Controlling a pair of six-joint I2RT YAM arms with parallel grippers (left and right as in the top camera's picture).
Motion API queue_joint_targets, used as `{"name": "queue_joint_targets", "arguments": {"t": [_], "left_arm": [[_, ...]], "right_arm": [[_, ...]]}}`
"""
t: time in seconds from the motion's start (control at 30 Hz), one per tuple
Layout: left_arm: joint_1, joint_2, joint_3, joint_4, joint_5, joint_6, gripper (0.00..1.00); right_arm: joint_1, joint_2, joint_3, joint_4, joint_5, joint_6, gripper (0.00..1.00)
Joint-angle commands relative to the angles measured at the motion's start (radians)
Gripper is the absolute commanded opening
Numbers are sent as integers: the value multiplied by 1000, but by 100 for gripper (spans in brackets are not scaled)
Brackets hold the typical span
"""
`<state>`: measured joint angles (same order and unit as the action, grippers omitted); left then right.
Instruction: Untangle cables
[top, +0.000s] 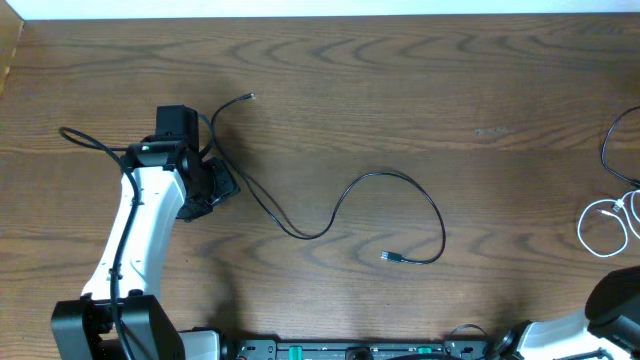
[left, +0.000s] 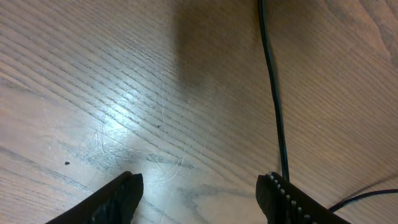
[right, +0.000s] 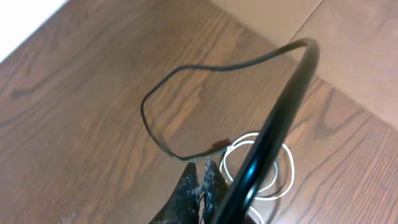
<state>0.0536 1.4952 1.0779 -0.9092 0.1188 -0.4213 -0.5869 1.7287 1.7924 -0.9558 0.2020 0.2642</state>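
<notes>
Black cable (top: 385, 175) snakes left-right, right-end plug pointing left; left claw (left: 199, 183) released, right claw (right: 200, 173) clenched.

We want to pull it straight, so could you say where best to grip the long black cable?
Take the cable on its straight run beside the left gripper, coming from above and closing across it. There it lies flat and single on the table, away from its bends.
</notes>
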Motion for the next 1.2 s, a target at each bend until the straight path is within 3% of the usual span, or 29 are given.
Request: {"name": "queue_joint_targets", "arguments": {"t": [0.0,0.9,1.17], "left_arm": [[2,0,5,-3,1,6,64],[2,0,5,-6,1,6,64],[2,0,5,-8,1,6,64]], "right_arm": [[-10,22,11,-6,-30,16,1],[-10,32,10,-3,-21,16,1],[-10,127,10,-7,27,16,1]]}}
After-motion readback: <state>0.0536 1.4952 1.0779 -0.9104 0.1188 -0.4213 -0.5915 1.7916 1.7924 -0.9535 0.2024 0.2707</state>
